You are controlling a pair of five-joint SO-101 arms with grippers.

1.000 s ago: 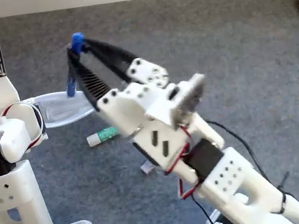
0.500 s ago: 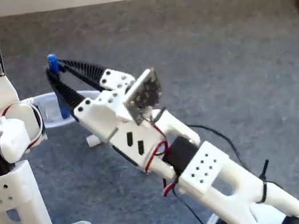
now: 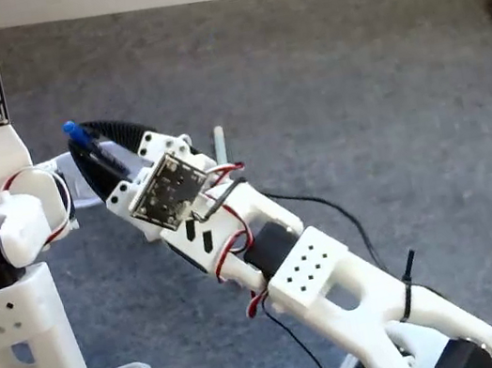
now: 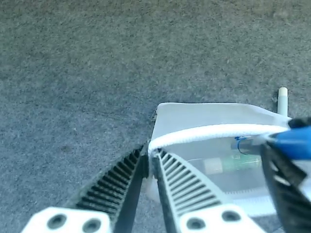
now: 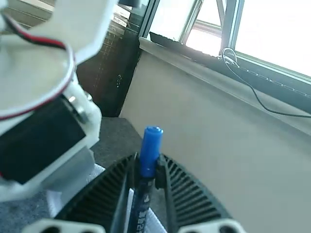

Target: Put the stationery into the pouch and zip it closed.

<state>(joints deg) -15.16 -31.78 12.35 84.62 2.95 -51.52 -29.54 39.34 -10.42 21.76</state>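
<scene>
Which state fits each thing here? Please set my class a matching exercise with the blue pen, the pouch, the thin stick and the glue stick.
Things
1. blue pen
2. pouch
3. thin stick
4. glue stick

States
A. green and white, seen through the pouch wall
B. rim pinched by the left pincer
C. pale green-blue with a white end, lying on the carpet
D. clamped upright in the right pincer

Pairs: 1-D, 2-B, 3-C, 4-A
</scene>
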